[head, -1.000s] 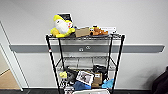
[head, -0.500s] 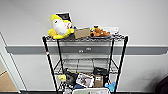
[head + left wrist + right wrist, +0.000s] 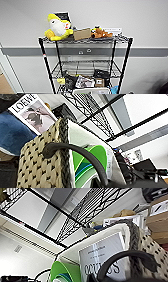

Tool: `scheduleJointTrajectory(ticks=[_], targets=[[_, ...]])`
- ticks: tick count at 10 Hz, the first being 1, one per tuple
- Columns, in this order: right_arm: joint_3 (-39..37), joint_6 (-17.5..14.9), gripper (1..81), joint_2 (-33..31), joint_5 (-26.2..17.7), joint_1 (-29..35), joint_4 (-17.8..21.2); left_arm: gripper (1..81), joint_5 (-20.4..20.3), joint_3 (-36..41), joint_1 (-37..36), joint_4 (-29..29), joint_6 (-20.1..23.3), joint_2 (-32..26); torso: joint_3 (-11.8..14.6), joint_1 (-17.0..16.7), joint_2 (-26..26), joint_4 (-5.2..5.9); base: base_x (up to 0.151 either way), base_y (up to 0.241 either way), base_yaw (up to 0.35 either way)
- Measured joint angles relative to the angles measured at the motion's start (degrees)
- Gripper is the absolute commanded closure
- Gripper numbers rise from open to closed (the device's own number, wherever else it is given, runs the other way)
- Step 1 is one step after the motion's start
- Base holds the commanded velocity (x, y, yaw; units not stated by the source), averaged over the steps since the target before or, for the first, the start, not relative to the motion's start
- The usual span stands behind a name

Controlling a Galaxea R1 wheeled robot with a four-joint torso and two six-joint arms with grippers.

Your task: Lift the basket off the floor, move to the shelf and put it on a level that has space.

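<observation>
— Where's the shelf (image 3: 85, 62)?
— Straight ahead against the pale wall: a black wire rack on thin posts, upright.
— And the level (image 3: 86, 68) second from top?
— A bare wire grid with a black frame.
— The basket (image 3: 43, 166)?
— Seen close in both wrist views: cream weave with dark specks, a dark braided rim and a curved dark handle, its white lining holding a green item and a printed card, below the rack's wire tiers.

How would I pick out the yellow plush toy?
Find the black wire shelf against the grey wall. On its top tier, at the left end beside a brown cardboard box, sits the yellow plush, the one bright yellow, white-bellied thing there.
</observation>
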Motion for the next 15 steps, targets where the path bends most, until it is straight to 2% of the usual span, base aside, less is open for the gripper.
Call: scheduleJointTrajectory(ticks=[7,10,15], targets=[[6.9,0.2,81.1,-3.9,-0.1,3.0,0.3,81.1,-0.3,5.8,-1.7,0.0,0.0,-3.3,0.0,0.0,0.0,0.00,0.135,-0.045,0.000],[7.8,0.2,81.1,-5.3,-0.2,5.4,1.2,81.1,-1.5,7.8,-3.3,-0.1,-0.1,-3.4,0.0,0.1,0.1,0.00,0.000,0.000,0.000],[9.6,0.3,81.1,-5.5,-1.3,8.4,2.9,81.1,-0.5,10.2,-6.9,-0.4,-1.0,-5.8,0.0,0.0,0.0,0.00,0.000,0.000,0.000]])
